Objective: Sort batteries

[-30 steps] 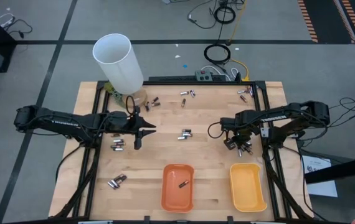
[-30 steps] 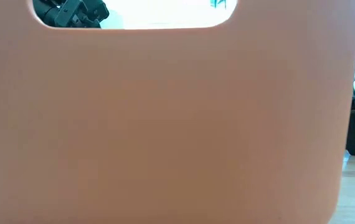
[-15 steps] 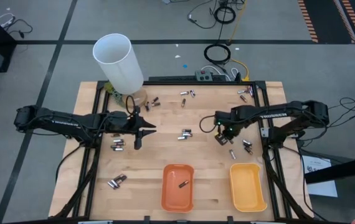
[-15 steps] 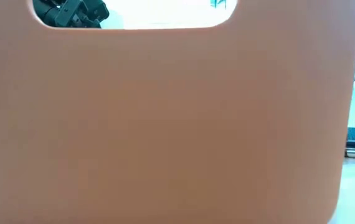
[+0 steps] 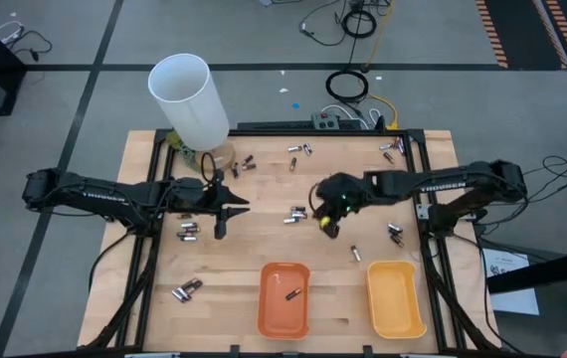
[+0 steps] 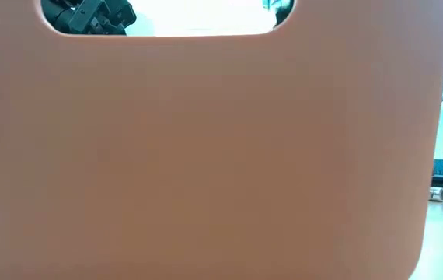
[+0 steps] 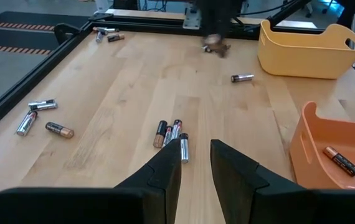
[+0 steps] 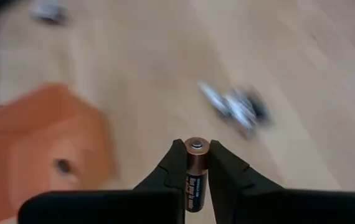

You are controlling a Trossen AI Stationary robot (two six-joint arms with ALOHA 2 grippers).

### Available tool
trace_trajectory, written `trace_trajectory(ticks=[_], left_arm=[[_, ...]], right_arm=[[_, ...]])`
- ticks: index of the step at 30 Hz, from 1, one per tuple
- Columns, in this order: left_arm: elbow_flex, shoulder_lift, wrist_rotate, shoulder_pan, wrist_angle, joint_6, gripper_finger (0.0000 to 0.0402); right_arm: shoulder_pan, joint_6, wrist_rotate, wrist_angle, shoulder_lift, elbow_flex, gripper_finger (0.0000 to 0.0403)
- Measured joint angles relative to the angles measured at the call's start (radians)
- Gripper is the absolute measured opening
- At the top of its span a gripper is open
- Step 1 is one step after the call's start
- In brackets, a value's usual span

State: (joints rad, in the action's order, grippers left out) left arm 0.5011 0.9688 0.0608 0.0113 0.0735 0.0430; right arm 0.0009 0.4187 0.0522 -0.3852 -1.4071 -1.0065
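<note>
Batteries lie scattered over the wooden table; four lie together just ahead of my left gripper. That gripper hovers open at the table's left middle with nothing between its fingers. My right gripper hangs over the table's middle, above and beyond the orange tray, shut on a dark battery with a coppery end. One dark battery lies in the orange tray. The yellow tray stands to its right. My right gripper pinches the dark battery by its sides between the two fingers. The battery lies along the fingers, its coppery end showing at their tips. The fingers slant down and toward the table's left. The battery is lifted clear of the table.
A tall white tube stands at the far left corner. Loose batteries lie near the far edge, on the left side and close to the yellow tray. The orange tray's wall fills the low view.
My right gripper has risen from the batteries at the table's right side and swung toward the middle, rolling and tipping as it went. It has stayed shut on the dark battery, which has come up clear of the table with it.
</note>
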Motion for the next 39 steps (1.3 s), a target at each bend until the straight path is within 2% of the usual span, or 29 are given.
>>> trace_trajectory(ticks=[6,13,20,34,39], left_arm=[[0.0,0.0,0.0,0.0,0.001,0.0,0.0097],[0.0,0.0,0.0,0.0,0.011,0.001,0.0097],[0.0,0.0,0.0,-0.001,0.016,0.003,0.0097],[0.0,0.0,0.0,-0.001,0.017,0.003,0.0097],[0.0,0.0,0.0,-0.001,0.017,0.004,0.0097]], right_arm=[[0.148,-0.157,0.0,0.262,-0.069,0.0,0.0023],[0.235,-0.233,0.0,0.409,-0.212,0.0,0.0023],[0.263,-0.228,-0.001,0.434,-0.278,0.0,0.0024],[0.31,-0.256,0.0,0.435,-0.293,0.0,0.0025],[0.309,-0.257,0.0,0.43,-0.305,0.0,0.0041]])
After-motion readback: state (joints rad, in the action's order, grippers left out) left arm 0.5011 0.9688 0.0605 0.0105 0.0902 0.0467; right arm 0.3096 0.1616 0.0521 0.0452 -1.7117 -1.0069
